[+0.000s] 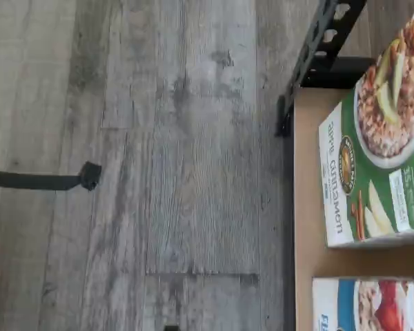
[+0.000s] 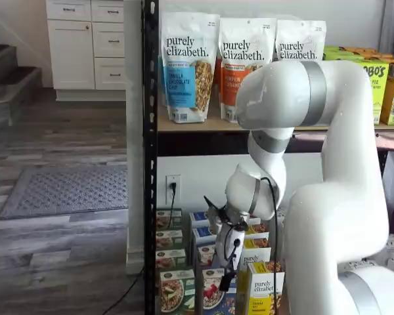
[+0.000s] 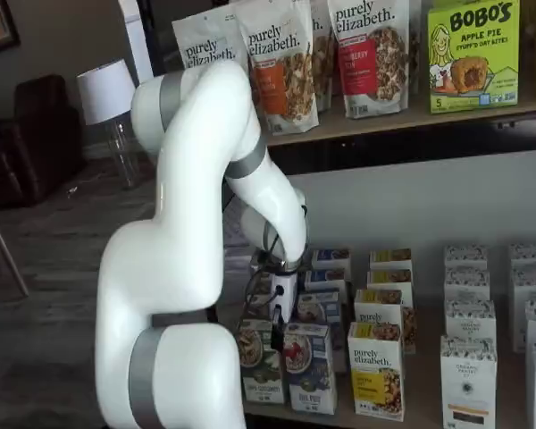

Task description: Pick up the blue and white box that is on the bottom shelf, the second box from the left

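Note:
The blue and white box (image 3: 310,366) stands upright in the front row of the bottom shelf (image 3: 424,398), between a green-and-white box (image 3: 259,362) and a yellow-and-white box (image 3: 376,368). It also shows in a shelf view (image 2: 212,292). My gripper (image 3: 278,319) hangs in front of this box, over the floor before the shelf. In a shelf view its black fingers (image 2: 227,266) point down side-on, and no gap or held box can be made out. The wrist view shows one corner of the blue and white box (image 1: 372,305) beside the green-and-white box (image 1: 376,152) on the tan shelf board (image 1: 307,179).
More rows of small boxes (image 3: 469,313) fill the bottom shelf behind and to the right. Granola bags (image 2: 187,65) stand on the upper board. A black corner post (image 2: 149,164) rises at the rack's left. Grey wood floor (image 1: 159,165) lies in front of the shelf.

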